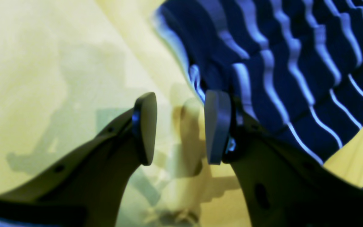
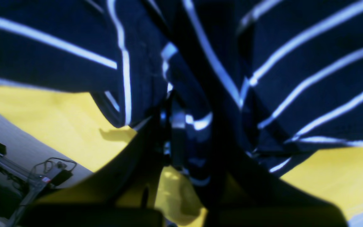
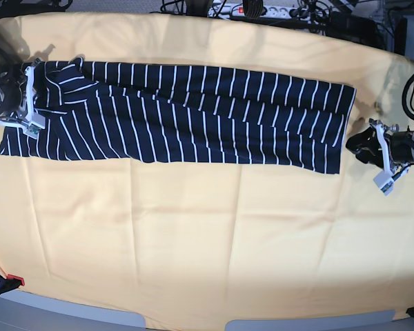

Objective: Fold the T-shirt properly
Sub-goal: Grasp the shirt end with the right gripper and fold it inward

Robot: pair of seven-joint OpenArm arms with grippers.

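Left wrist view, nearest: the left gripper (image 1: 180, 127) stands with its two fingers (image 1: 145, 126) parted and nothing between them; yellow cloth shows through the gap. The finger on the T-shirt's side sits just beside the garment's edge, and whether it touches the fabric cannot be told. Beyond the fingertips, the T-shirt (image 1: 282, 63), dark navy with thin white stripes, lies rumpled in waves.

Right wrist view, nearest: the right gripper (image 2: 176, 138) is clenched on a bunched fold of the T-shirt (image 2: 295, 78); striped fabric is pinched between the fingers and spreads to either side of them over the yellow cloth.

Base view, farther: the T-shirt (image 3: 193, 114) lies in a long band across the far half of the yellow tablecloth (image 3: 207, 241). The right gripper (image 3: 29, 100) is at the shirt's rumpled end. The left gripper (image 3: 366, 141) is just off the opposite end, over bare cloth. Cables and a power strip (image 3: 262, 9) lie beyond the table's far edge.
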